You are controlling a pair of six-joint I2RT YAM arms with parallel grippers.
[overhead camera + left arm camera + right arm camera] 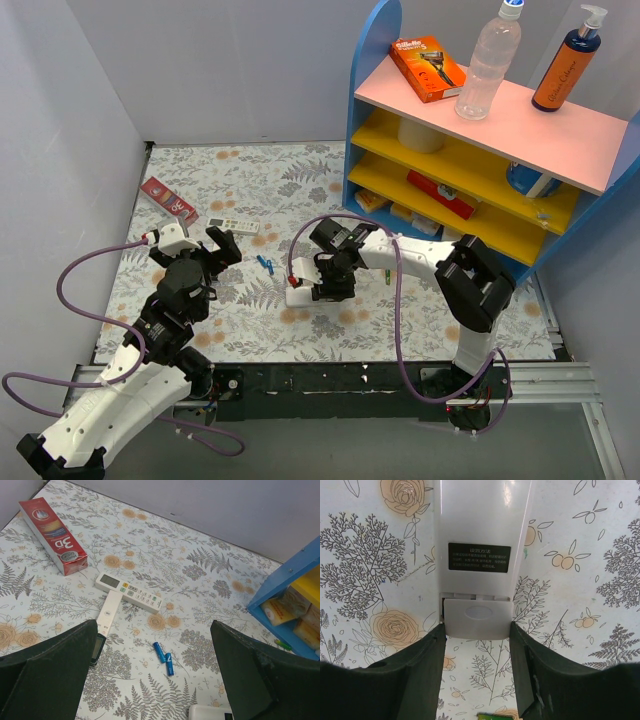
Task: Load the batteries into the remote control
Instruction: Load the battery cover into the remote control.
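The white remote control [480, 525] lies back up, with a black label and its battery cover [478, 617] slid slightly out, showing a dark gap. My right gripper [477, 645] is shut on the remote's cover end, one finger against each side; it also shows in the top view [322, 285]. Two blue batteries [164, 657] lie touching on the floral mat, also seen from above [265, 263]. A green battery [282, 644] lies by the shelf foot. My left gripper [155, 680] is open and empty, above and just short of the blue batteries, with the remote's corner [210, 713] below.
A thinner white remote with a crosswise piece [129, 592], a small black device [98, 648] and a red toothpaste box [52, 535] lie at the left. A blue and yellow shelf [480, 150] stands at the right. A green item's edge [487, 716] shows under my right gripper.
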